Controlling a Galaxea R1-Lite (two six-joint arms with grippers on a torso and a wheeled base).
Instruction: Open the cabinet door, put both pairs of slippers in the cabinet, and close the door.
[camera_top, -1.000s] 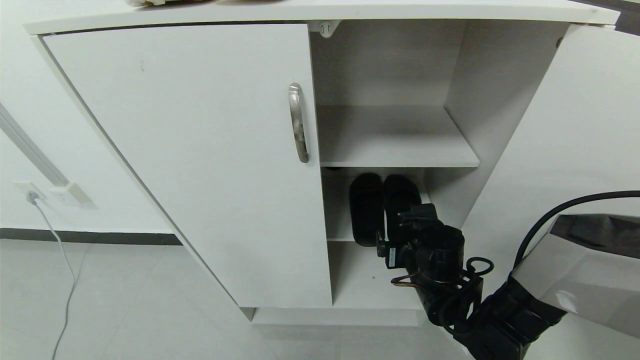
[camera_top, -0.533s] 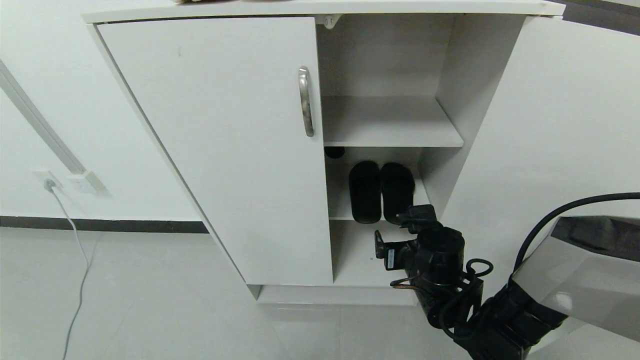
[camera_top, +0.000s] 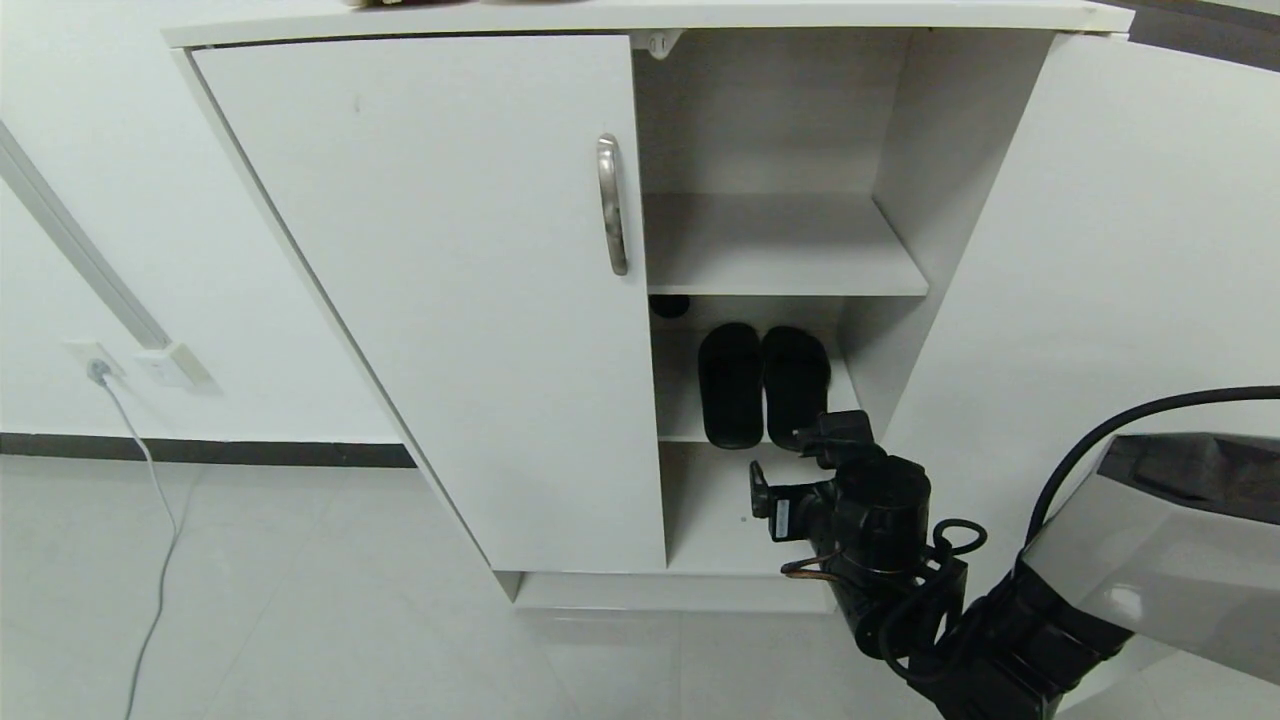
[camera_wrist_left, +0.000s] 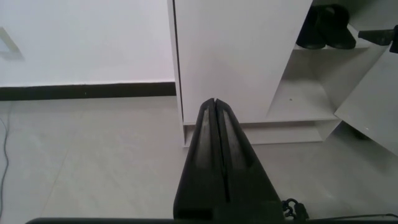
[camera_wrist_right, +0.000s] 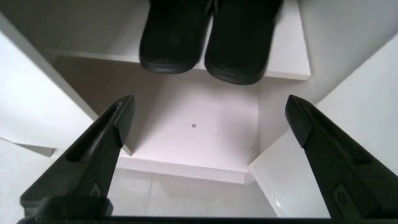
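Note:
A pair of black slippers (camera_top: 762, 385) lies side by side on the middle shelf (camera_top: 848, 398) of the white cabinet. Its right door (camera_top: 1100, 250) stands wide open; its left door (camera_top: 430, 280) with a metal handle (camera_top: 611, 205) is closed. My right gripper (camera_top: 830, 440) hovers just in front of the slippers' near ends, open and holding nothing. In the right wrist view the slippers (camera_wrist_right: 208, 31) sit beyond the spread right gripper (camera_wrist_right: 210, 106). My left gripper (camera_wrist_left: 214, 102) is shut and empty above the floor, facing the cabinet, with the slippers (camera_wrist_left: 326, 28) far off.
The upper shelf (camera_top: 780, 245) and bottom compartment (camera_top: 710, 510) are bare. A small dark object (camera_top: 668, 305) peeks out behind the closed door's edge. A wall socket (camera_top: 95, 368) with a cable (camera_top: 160, 540) is at the left. Tiled floor (camera_top: 350, 640) lies before the cabinet.
The head view has pulled back from the cabinet, most of it in the first half second. The right gripper now sits just clear of the slippers' near ends instead of over them.

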